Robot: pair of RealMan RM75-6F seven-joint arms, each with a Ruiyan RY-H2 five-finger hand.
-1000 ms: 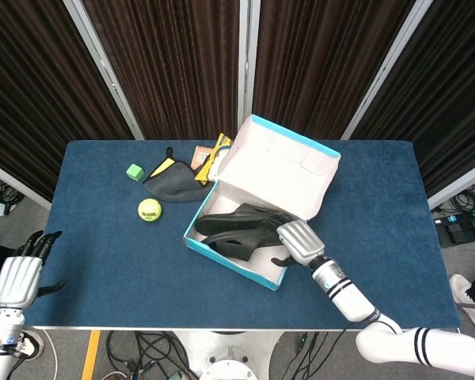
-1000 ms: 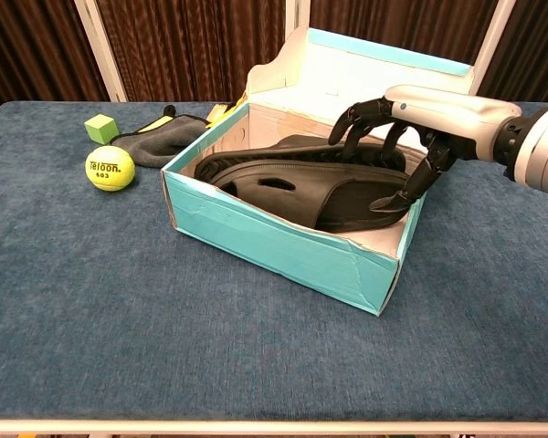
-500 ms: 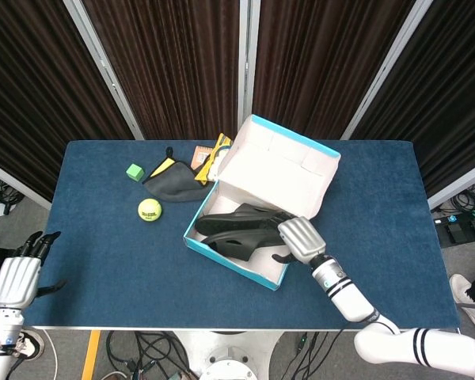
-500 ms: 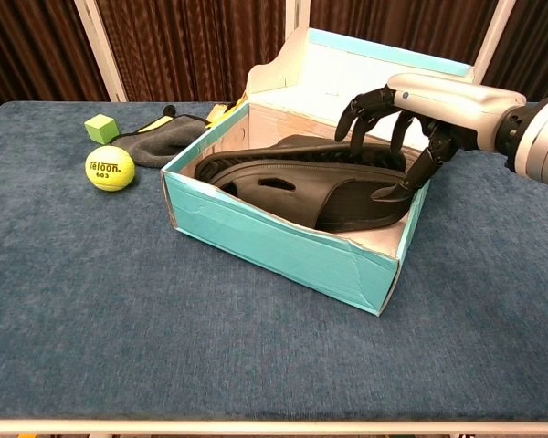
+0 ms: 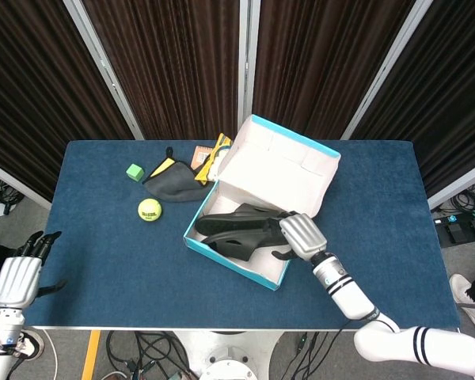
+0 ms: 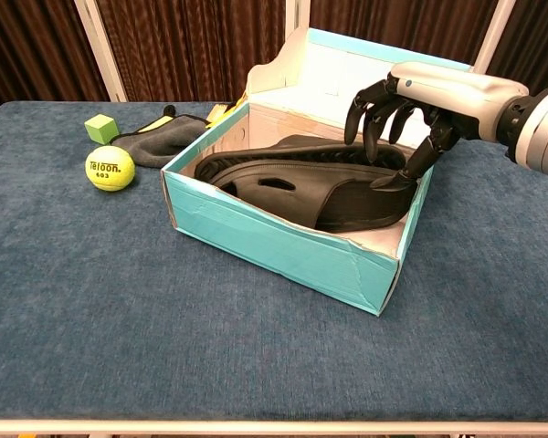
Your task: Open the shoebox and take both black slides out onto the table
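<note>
Both black slides [image 6: 310,182] lie inside the shoebox [image 6: 283,242], stacked or overlapping, soles roughly flat, the nearer one [image 5: 237,235] on top toward the box's front wall; neither is out on the table yet. Box sits mid-table, lid [image 5: 281,170] already flipped up and leaning back at about 1 o'clock from the box body. Right hand [image 6: 411,105] hovers over the 3 o'clock end of the box, fingers [image 6: 370,109] curled down and spread above the slides, thumb reaching toward the near slide's edge; looks like nothing is grasped, contact at the thumb tip hard to call. Left hand [image 5: 20,277] is well apart at the table's 8 o'clock corner, off the edge, holding nothing, fingers loosely extended. Judgement: slides look like moulded foam or rubber, so light, flexible, a bit grippy, not fragile; they'd bend if pinched at the toe. Best hold is probably the upper strap or across the side edge mid-length, thumb under, fingers over. Box is thin card, light, may slide or lift with the shoe if it snags. Outward: tennis ball [image 5: 149,210] at 9 o'clock of the box, green cube [image 5: 135,171] at 10 o'clock, a dark cloth pouch [image 5: 174,182] with yellow and orange items near the lid, all on blue table [image 5: 103,261].
</note>
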